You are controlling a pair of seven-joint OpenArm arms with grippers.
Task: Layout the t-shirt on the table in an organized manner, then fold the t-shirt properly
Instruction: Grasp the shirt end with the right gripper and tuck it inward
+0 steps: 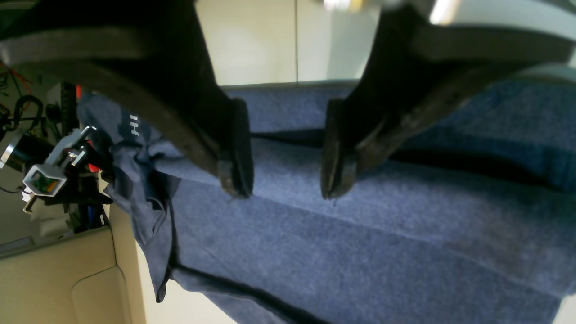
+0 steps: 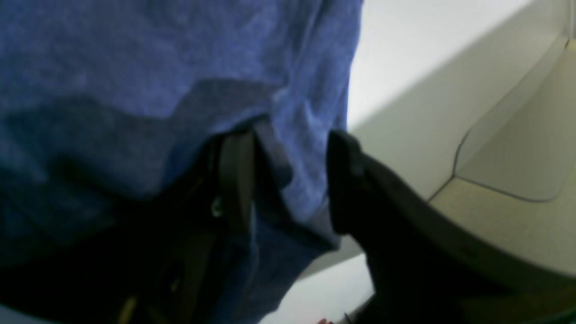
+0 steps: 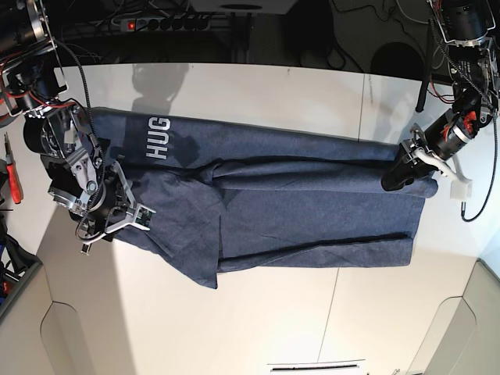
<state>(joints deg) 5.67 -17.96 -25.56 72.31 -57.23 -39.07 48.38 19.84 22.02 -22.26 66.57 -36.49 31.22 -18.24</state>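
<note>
Navy t-shirt (image 1: 360,234) fills left wrist view; left claw (image 1: 285,173) partly open just above fold ridge, holding nothing.

Right wrist view: right claw (image 2: 288,189) parted, shirt hem lying between its pads, not pinched.

Base view: t-shirt on white table (image 3: 258,320), long sides folded inward, white lettering near right claw. Crosswise folds probably left.

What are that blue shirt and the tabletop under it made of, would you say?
The t-shirt: soft knit fabric, probably cotton or a blend; the heathered blue weave looks matte and it creases in folds. The table: a smooth, hard white surface, perhaps laminate, with a faint sheen and a thin seam line.
</note>
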